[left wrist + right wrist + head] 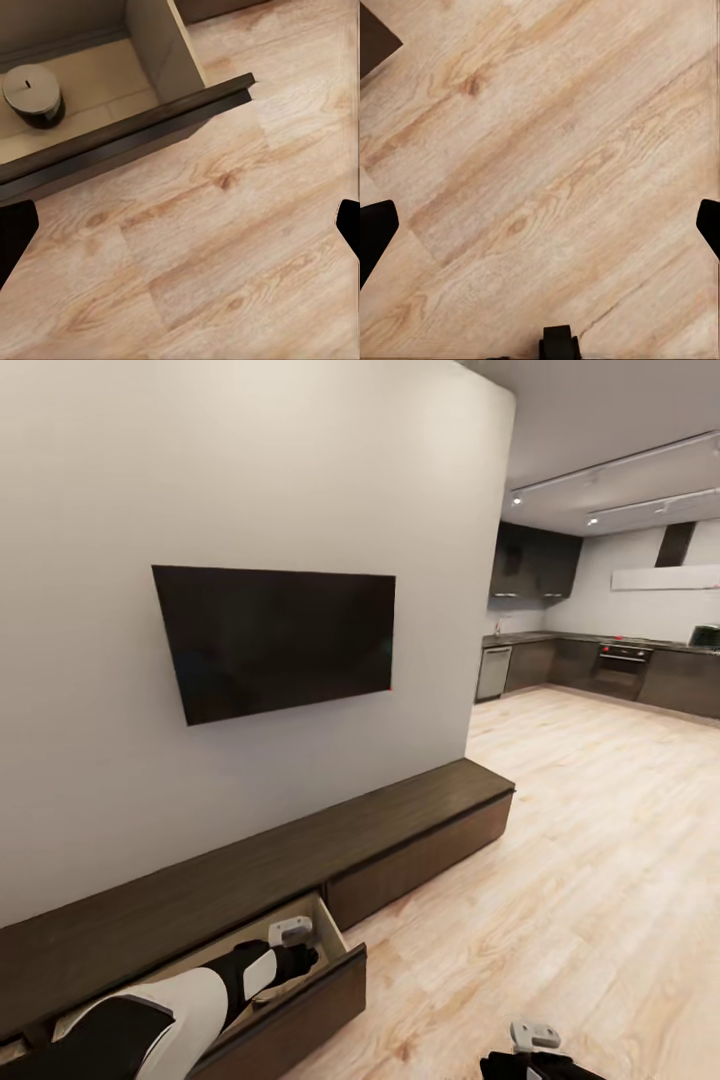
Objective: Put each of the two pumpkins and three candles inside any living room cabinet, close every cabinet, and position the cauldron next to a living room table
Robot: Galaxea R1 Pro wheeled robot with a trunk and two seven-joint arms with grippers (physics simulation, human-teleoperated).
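No legible writing or labels anywhere. My left tool [296, 950] hangs over the pulled-out drawer [318, 1000] of the cabinet [400, 820], near the drawer's right end; fingers spread wide, holding nothing, wood floor [225, 255] between them. One candle [31, 94] stands upright on the drawer bottom, behind the front panel. TV [275, 640] on wall above. My right tool [540, 225] is also wide open and empty over bare planks. Open floor extends right toward the kitchen.
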